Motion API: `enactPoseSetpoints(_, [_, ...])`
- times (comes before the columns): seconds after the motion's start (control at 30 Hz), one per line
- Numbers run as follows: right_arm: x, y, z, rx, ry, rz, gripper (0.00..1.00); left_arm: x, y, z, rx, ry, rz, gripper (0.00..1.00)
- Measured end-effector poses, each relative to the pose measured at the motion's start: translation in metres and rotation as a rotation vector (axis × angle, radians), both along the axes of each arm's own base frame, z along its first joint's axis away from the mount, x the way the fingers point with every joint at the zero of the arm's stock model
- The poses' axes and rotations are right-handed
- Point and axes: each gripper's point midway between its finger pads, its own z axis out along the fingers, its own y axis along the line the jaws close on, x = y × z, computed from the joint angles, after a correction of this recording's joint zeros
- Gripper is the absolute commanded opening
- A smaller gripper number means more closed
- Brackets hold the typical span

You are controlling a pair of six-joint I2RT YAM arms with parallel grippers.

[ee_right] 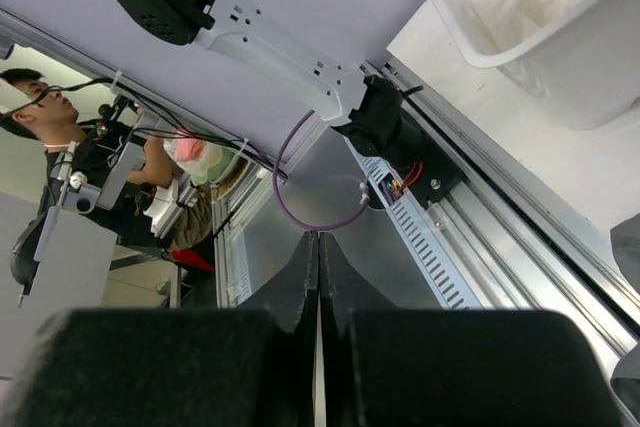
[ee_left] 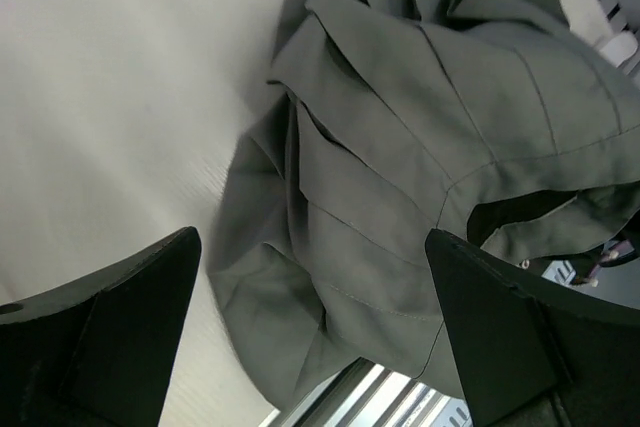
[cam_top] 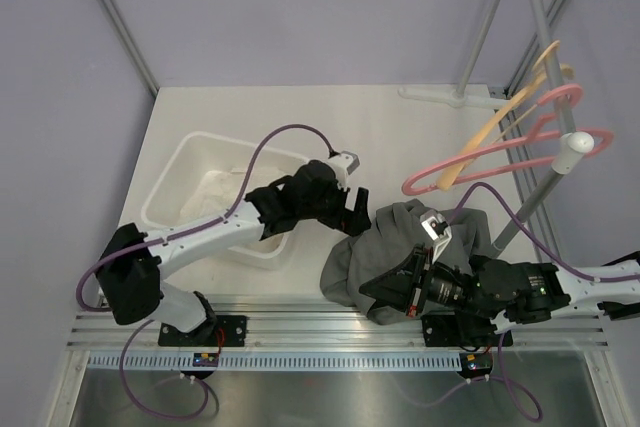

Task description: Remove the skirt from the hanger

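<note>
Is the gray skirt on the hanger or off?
Off. The skirt lies crumpled on the table, away from the pink hangers.

You can see that the skirt (cam_top: 395, 247) is plain dark grey, with no print on it. There is a pink hanger (cam_top: 480, 157) and a tan hanger (cam_top: 495, 127). The tub (cam_top: 165, 184) is white, and the table (cam_top: 400, 127) is creamy white. Your left arm (cam_top: 205, 234) is white and black, with a purple cable (cam_top: 290, 127). The walls (cam_top: 300, 7) are pale purple.
</note>
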Motion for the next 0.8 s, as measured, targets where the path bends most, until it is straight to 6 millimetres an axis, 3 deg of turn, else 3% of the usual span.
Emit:
enactPoseSetpoints(0.3, [-0.003, -0.002, -0.004, 0.021, -0.004, 0.022, 0.00, -0.039, -0.036, -0.097, 0.243, 0.095, -0.060, 0.99])
enactPoseSetpoints(0.47, [-0.003, -0.004, -0.011, 0.022, -0.002, 0.023, 0.00, -0.041, -0.045, -0.137, 0.389, 0.078, -0.038, 0.97])
enactPoseSetpoints(0.5, [-0.003, -0.004, -0.012, 0.021, -0.002, 0.023, 0.00, -0.042, -0.047, -0.141, 0.402, 0.071, -0.037, 0.93])
enactPoseSetpoints(0.57, [-0.004, -0.003, -0.011, 0.023, -0.002, 0.025, 0.00, -0.041, -0.048, -0.144, 0.415, 0.050, -0.022, 0.72])
enactPoseSetpoints(0.6, [-0.004, -0.003, -0.011, 0.025, -0.001, 0.026, 0.00, -0.041, -0.049, -0.143, 0.414, 0.046, -0.017, 0.31])
enactPoseSetpoints(0.63, [-0.004, -0.003, -0.010, 0.027, -0.001, 0.026, 0.00, -0.040, -0.050, -0.143, 0.411, 0.042, -0.012, 0.09])
enactPoseSetpoints(0.67, [-0.004, -0.003, -0.010, 0.028, -0.001, 0.027, 0.00, -0.040, -0.050, -0.143, 0.408, 0.038, -0.009, 0.00])
enactPoseSetpoints(0.8, [-0.005, -0.003, -0.010, 0.031, -0.001, 0.029, 0.00, -0.033, -0.050, -0.140, 0.406, 0.008, -0.002, 0.00])
